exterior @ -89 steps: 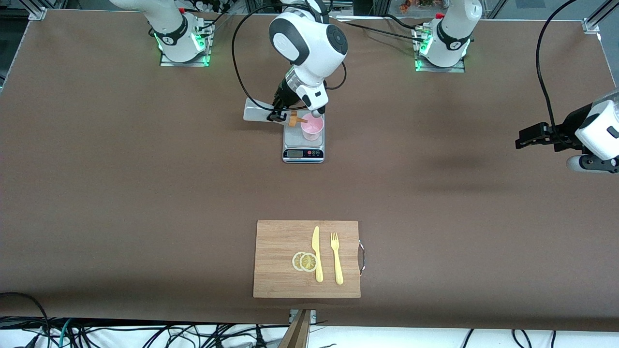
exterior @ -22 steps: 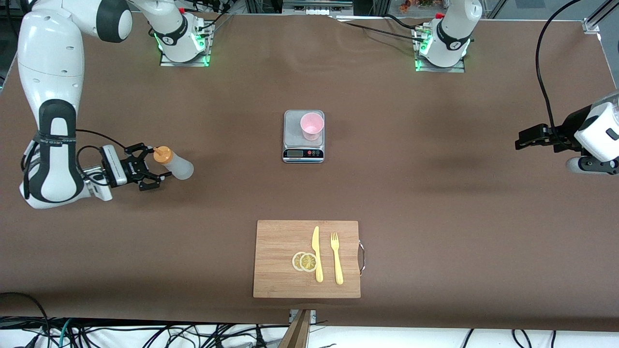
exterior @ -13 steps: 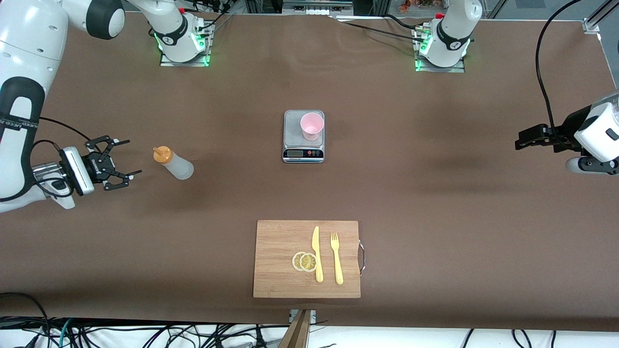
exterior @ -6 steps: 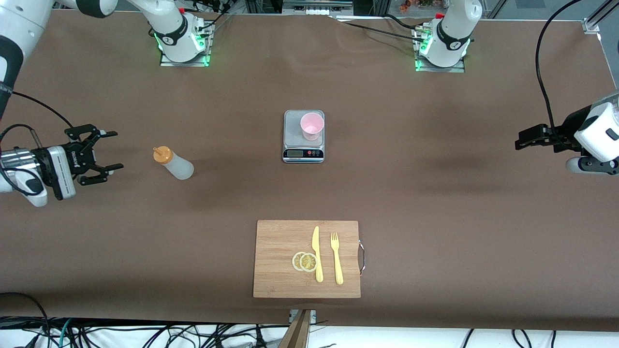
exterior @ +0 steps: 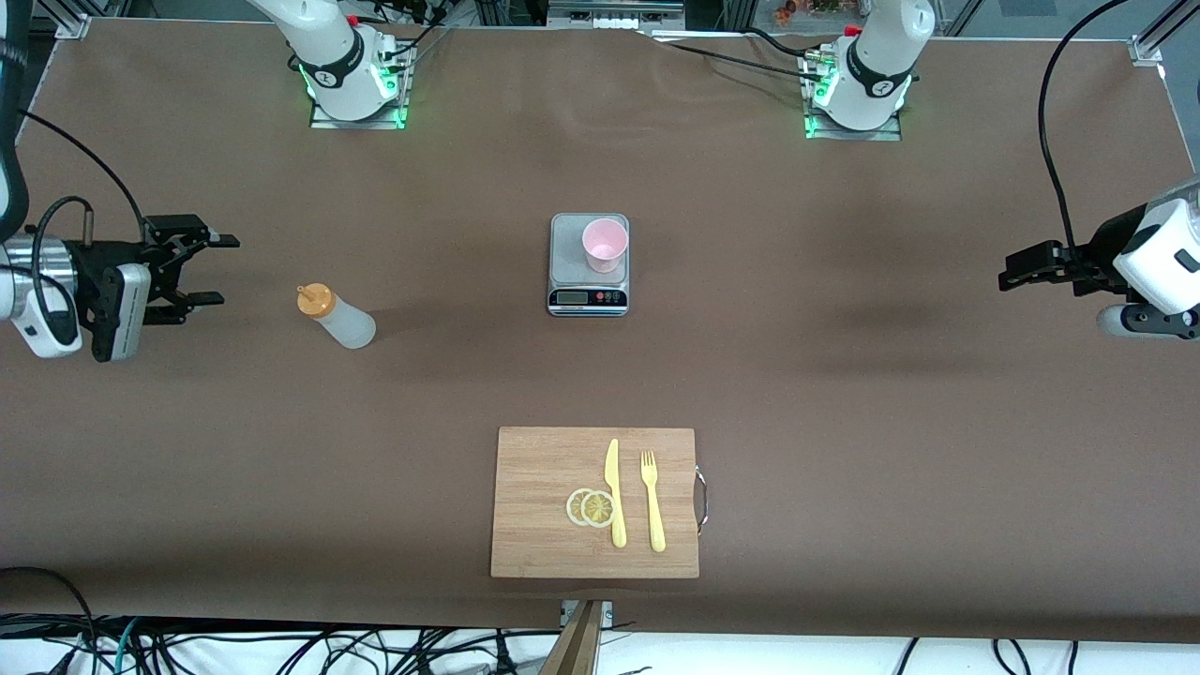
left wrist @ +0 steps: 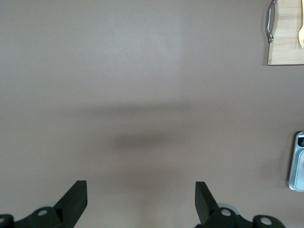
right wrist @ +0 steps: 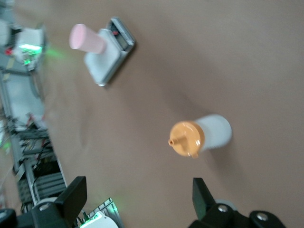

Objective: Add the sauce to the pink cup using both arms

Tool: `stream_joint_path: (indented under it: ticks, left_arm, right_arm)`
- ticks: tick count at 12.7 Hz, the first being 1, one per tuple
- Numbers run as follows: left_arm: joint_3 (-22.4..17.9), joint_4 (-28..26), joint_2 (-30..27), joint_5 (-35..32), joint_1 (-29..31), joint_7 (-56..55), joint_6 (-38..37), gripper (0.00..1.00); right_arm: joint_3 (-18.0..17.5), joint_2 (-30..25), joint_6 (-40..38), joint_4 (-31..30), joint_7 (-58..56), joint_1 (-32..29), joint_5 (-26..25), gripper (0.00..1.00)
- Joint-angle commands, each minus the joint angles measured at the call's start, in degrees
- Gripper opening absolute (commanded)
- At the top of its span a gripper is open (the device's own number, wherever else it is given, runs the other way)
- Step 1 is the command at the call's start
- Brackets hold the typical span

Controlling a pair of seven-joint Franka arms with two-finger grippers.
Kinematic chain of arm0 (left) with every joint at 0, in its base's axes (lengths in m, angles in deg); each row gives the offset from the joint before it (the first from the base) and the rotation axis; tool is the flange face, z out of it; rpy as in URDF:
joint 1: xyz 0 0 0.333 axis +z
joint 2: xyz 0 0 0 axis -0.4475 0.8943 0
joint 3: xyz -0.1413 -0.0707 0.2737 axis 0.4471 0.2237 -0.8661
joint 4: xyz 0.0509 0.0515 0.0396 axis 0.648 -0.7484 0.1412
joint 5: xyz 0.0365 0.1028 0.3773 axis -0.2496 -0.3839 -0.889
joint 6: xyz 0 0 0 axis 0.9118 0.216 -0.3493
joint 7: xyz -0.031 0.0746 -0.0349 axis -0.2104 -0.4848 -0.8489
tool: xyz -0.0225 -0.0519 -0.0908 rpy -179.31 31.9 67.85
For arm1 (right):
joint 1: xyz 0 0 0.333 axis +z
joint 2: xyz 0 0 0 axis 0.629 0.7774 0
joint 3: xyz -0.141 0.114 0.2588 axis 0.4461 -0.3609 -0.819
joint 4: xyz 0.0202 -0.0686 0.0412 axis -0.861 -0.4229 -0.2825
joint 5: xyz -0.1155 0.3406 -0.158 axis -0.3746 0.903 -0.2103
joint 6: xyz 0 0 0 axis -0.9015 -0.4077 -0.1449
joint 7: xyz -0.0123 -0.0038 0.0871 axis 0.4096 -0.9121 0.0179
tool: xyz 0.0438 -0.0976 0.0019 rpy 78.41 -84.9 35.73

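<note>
The sauce (exterior: 336,317) bottle stands upright and free on the brown surface (exterior: 844,422), toward the right arm's end, its orange cap uppermost. The pink cup (exterior: 605,244) sits on a small kitchen scale (exterior: 587,281) at mid-surface, closer to the edge where the robot bases stand; whether anything lies inside the cup is hard to make out from here. The right gripper (exterior: 202,270) hangs over the surface near the edge at the right arm's end, just apart from the sauce, its fingers spread wide and holding nothing; the right wrist view shows bottle (right wrist: 202,137) and cup (right wrist: 87,39) well apart. The left gripper (exterior: 1017,270) waits over the edge at the left arm's end, fingers spread and empty, with bare surface under it in its wrist view. A wooden cutting board (exterior: 544,525) rests by the edge nearest the front camera, carrying two lemon slices (exterior: 591,507), a yellow knife (exterior: 615,492) and a yellow fork (exterior: 652,502).
</note>
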Motion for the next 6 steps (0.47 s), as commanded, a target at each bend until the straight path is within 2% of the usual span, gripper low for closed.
stream_joint_path:
  ticks: [1, 5, 6]
  left_arm:
    - [-0.07, 1.79, 0.7, -1.22, 0.04, 1.12, -1.41, 1.0]
    - [-0.07, 1.79, 0.7, -1.22, 0.04, 1.12, -1.41, 1.0]
    - [-0.07, 1.79, 0.7, -1.22, 0.04, 1.12, -1.41, 1.0]
  right_arm:
    - [-5.29, -10.86, 6.73, -9.45, 13.52, -1.32, -8.16, 0.98]
    - [-6.18, -16.68, 8.15, -10.79, 28.4, -1.41, -19.76, 0.99]
    - [-8.01, -17.73, 9.11, -10.79, 31.91, -1.41, -24.67, 0.99]
